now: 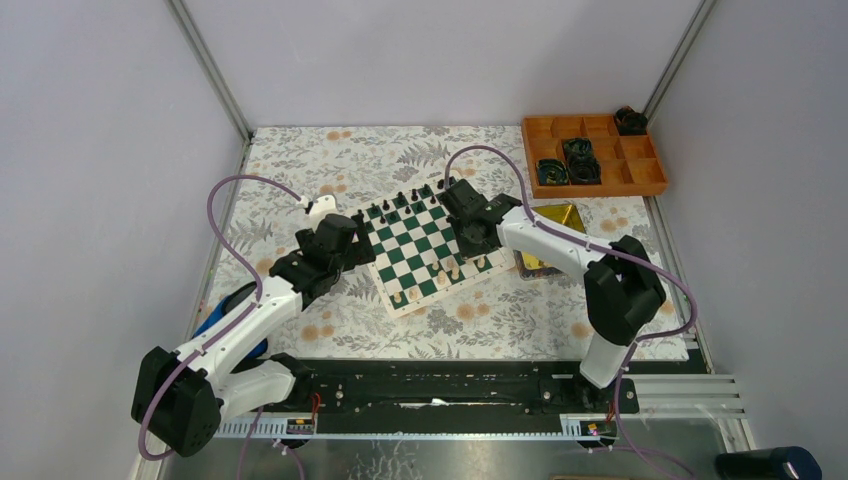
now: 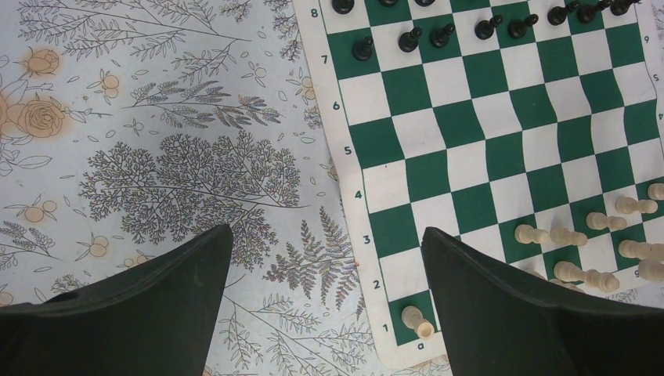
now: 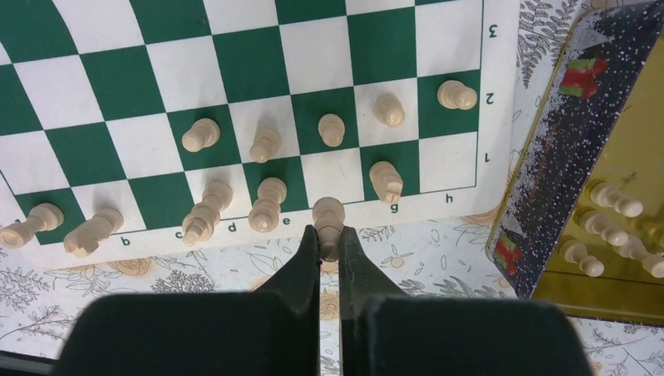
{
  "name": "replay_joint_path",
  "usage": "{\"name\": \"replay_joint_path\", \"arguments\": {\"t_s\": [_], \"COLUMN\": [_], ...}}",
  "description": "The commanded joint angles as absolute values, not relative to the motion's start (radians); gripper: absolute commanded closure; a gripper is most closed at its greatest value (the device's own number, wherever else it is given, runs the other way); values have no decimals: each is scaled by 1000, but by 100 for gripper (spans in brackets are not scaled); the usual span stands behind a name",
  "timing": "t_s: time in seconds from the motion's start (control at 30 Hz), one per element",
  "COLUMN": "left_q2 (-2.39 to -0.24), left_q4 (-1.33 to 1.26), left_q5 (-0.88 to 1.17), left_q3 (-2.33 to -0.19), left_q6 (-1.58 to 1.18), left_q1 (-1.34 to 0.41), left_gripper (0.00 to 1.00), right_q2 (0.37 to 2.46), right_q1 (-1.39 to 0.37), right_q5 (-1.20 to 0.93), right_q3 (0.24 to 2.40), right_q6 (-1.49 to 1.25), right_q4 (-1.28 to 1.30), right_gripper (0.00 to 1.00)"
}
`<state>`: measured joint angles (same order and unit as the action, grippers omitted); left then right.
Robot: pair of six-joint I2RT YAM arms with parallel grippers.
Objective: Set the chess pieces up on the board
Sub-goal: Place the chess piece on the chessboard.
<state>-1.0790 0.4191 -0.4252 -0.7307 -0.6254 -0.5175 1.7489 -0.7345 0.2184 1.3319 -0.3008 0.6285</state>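
Black fingers (image 2: pixel 180 305) of the left gripper (image 2: pixel 325 231) fill the lower corners of our left wrist view. Its jaws stand wide apart with nothing between them, above the flower-printed table (image 2: pixel 156 157) just left of the board (image 2: pixel 485 141). The board, a green-and-white checked mat with a pale border, lies at a slant in the middle of the top view, between the two arms.

Along the top of the left wrist view we see the black pieces (image 2: pixel 407 37) upright in two rows on ranks 7 and 8. Toward the lower right of that view the cream pieces (image 2: pixel 583 274) crowd ranks 1 and 2, and one more stands on the a1 corner square.

Further right, the right gripper (image 3: pixel 329 235) hangs over the board's near border at the f column. Its jaws are pinched onto a single cream piece (image 3: pixel 329 213), which sits between the pieces near e and g. We cannot tell whether its base touches the mat. Five cream pawns stand in the row above it.

At the right edge of the right wrist view a gold tin (image 3: pixel 626 102) lies just beside the board, with several more cream figures inside it. In the upper right of the top view an orange tray (image 1: pixel 595 190) holds black coiled cables (image 1: pixel 570 162).
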Motion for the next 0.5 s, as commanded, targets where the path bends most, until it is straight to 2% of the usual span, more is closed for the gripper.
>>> {"name": "replay_joint_path", "arguments": {"t_s": [0.0,0.47], "left_q2": [-1072,-1080], "left_q4": [373,370], "left_q5": [-429,-430], "left_q3": [-731,-726], "left_q6": [-609,-602], "left_q1": [-523,-523], "left_gripper": [1,1], "right_q2": [1759,1811], "right_q1": [-744,-744], "right_q5": [206,205], "right_q3": [1340,1286], "right_q6": [-306,-302], "right_q4": [576,508], "right_gripper": [100,100]}}
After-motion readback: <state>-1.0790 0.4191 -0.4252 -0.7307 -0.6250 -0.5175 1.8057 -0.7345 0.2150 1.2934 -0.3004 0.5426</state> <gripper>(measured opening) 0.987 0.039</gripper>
